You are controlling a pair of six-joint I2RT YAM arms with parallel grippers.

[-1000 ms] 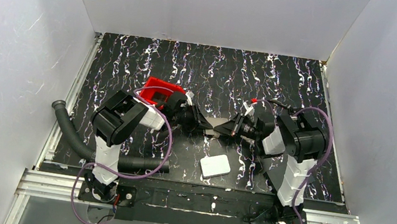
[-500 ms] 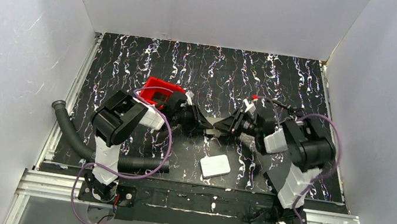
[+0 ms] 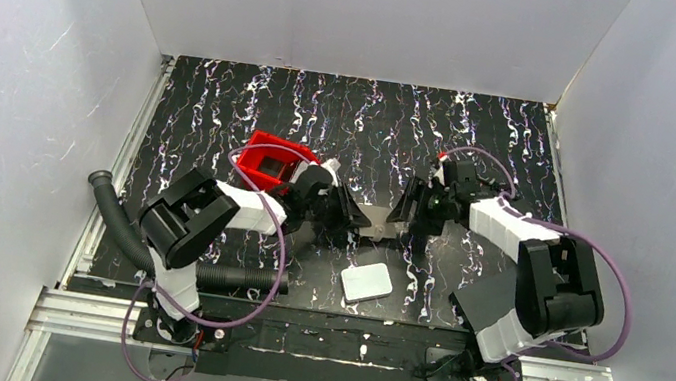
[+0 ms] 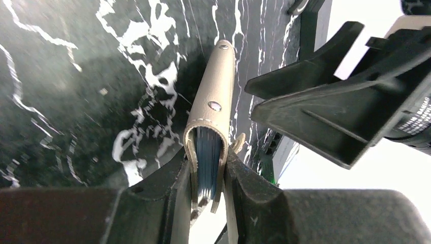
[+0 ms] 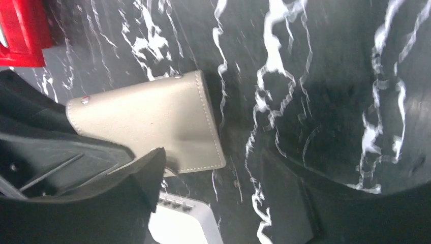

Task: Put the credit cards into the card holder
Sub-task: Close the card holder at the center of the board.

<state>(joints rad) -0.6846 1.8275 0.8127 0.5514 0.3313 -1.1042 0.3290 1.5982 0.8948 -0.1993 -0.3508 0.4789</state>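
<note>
The grey-beige card holder stands on edge on the dark marbled table, and my left gripper is shut on its open end. Bluish edges of the credit cards show packed inside its mouth. From the right wrist view the card holder appears flat-on, with a stitched edge and studs. My right gripper is open and holds nothing; one finger overlaps the holder's lower edge, the other stands well clear. From above, the left gripper and right gripper face each other at mid-table.
A red open tray sits behind the left gripper. A white rounded slab lies near the front, just below the holder. A black ribbed hose runs along the left front. White walls enclose the table.
My right gripper went from shut to open, let go at the holder and drew back to the right as its arm swung outward. The left gripper kept its grip and shifted slightly.
</note>
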